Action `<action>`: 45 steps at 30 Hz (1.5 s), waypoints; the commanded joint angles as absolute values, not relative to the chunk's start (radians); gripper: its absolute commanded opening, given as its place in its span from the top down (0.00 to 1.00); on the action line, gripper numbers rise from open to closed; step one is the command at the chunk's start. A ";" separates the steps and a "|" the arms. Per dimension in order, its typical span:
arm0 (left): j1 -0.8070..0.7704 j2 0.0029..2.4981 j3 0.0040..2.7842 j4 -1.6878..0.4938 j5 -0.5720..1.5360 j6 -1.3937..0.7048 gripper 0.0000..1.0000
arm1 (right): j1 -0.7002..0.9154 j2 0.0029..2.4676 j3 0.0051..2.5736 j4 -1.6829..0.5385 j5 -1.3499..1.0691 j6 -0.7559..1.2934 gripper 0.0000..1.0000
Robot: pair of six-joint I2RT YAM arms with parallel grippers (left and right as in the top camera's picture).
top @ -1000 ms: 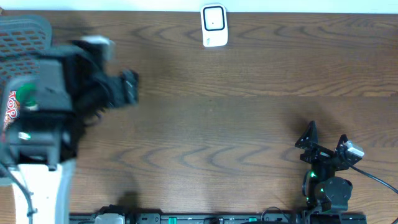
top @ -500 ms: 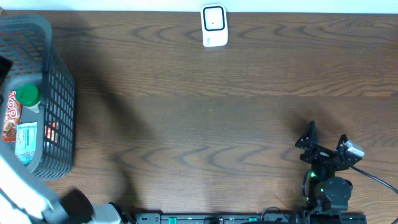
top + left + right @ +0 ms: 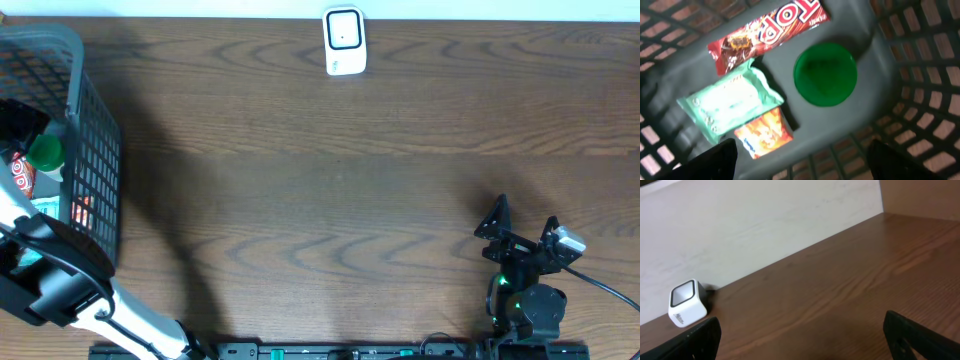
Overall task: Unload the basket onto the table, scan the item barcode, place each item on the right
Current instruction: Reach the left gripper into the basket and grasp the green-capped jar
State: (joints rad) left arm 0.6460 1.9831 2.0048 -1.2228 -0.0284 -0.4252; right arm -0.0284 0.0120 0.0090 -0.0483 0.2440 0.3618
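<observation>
A red snack bar [image 3: 767, 32], green lid [image 3: 825, 74], mint packet [image 3: 727, 102] and orange packet [image 3: 764, 134] are lying inside the grey basket [image 3: 95, 150]. The left gripper [image 3: 802, 162] is hanging above them, spread wide and empty. The right gripper [image 3: 525, 218] is gaping empty, well apart from the basket.

We read "TOP" in big white letters on the red wrapper [image 3: 767, 32], farthest from the left claw [image 3: 805, 162]. Print on the mint packet [image 3: 730, 102] and orange packet [image 3: 765, 134], nearer the claw, is too blurred.
</observation>
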 commanded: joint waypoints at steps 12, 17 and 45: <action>0.649 2.102 2.011 -1.104 -0.053 -0.348 0.16 | -0.020 0.006 0.006 -0.051 0.254 0.351 0.01; 0.649 2.115 2.011 -1.068 -0.053 -0.347 0.16 | -0.020 0.006 0.006 -0.051 0.254 0.351 0.01; 0.649 2.307 2.005 -1.020 0.008 -0.329 0.19 | -0.020 0.006 0.006 -0.051 0.254 0.351 0.01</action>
